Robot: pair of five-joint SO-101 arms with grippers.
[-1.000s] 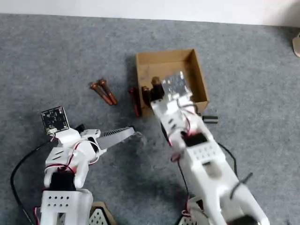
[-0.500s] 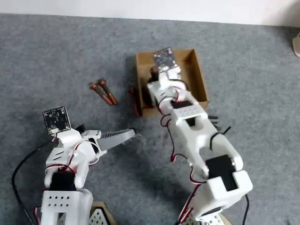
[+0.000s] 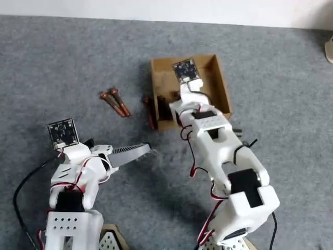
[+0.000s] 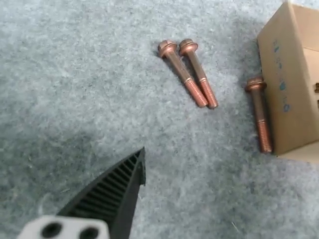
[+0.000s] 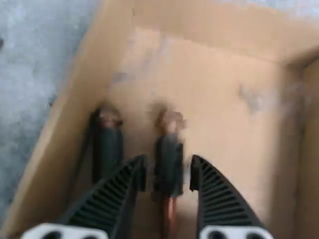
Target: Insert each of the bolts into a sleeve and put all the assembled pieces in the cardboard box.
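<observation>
From the high view we see the cardboard box [image 3: 166,62] sitting open on the grey surface [image 3: 78,62]. The right arm [image 3: 213,138] reaches over its near wall, with the wrist down inside. Two loose bolts [image 3: 115,102] lie side by side, well off to one side of the box, and a third bolt [image 3: 150,113] lies just beside the box's outer wall. The left end effector [image 3: 147,148] hangs low over the surface, apart from all three bolts. Its fingers are wide open with nothing between them. From the left wrist view we see one dark finger over bare surface. The pair of bolts lies close together with heads at the same end and threaded ends touching, and the third bolt lies along the foot of the box wall. From the right wrist view we see the right end effector [image 5: 168,160] inside the box. Its fingers [image 5: 127,191] are narrowly parted on either side of an assembled piece [image 5: 168,172], a bolt in a black sleeve, low over the box floor. A thin gap seems to show on each side of it, though we cannot be sure. A second assembled piece [image 5: 107,147] lies just beside it, next to the box's side wall.
</observation>
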